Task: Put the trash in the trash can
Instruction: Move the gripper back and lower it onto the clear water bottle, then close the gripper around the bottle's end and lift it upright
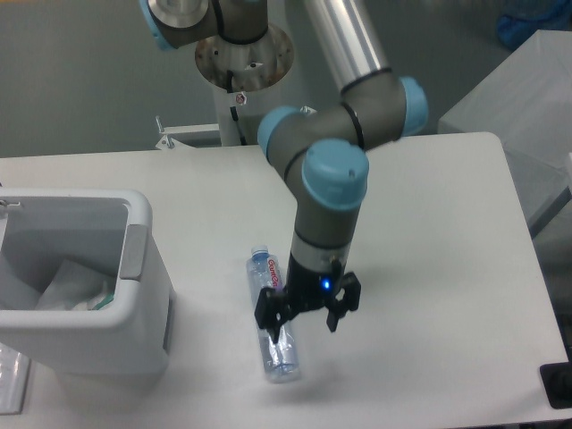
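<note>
A clear plastic bottle (272, 315) with a blue cap and purple-pink label lies on the white table, cap toward the back. My gripper (304, 326) is open and well above the bottle's lower half, one finger over the bottle and the other to its right. The white trash can (134, 295) stands at the left edge of the table. A crumpled clear-white wrapper (76, 288) with green marks lies inside it.
The arm's base column (241, 54) stands behind the table's far edge. A grey tab (134, 252) sits on the bin's right side. A pale box (527, 107) stands beyond the table's right edge. A dark object (559, 384) shows at the front right corner.
</note>
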Robot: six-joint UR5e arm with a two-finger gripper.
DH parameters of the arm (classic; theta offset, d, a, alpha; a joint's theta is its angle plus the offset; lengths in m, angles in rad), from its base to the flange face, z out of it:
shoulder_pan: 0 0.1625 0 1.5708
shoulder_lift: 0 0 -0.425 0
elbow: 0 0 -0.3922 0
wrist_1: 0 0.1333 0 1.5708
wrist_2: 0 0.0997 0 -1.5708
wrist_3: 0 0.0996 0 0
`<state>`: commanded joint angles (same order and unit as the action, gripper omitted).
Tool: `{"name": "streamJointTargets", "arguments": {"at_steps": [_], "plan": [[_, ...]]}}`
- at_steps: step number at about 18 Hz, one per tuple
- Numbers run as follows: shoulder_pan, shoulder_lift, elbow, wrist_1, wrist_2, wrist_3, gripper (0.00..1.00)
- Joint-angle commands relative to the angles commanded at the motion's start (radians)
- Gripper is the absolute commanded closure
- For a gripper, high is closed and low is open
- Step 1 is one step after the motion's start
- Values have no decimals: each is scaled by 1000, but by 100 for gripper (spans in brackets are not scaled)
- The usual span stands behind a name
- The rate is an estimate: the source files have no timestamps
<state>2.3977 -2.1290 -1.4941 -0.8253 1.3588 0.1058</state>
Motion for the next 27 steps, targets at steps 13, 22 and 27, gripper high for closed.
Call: {"name": "streamJointTargets", "arguments": {"at_steps": [13, 22, 27], "plan": [[-65, -94, -3, 3, 112, 123, 0], [-74, -127, -2, 5, 111, 123, 0], [-74, -134, 0, 5, 112, 123, 10]]}}
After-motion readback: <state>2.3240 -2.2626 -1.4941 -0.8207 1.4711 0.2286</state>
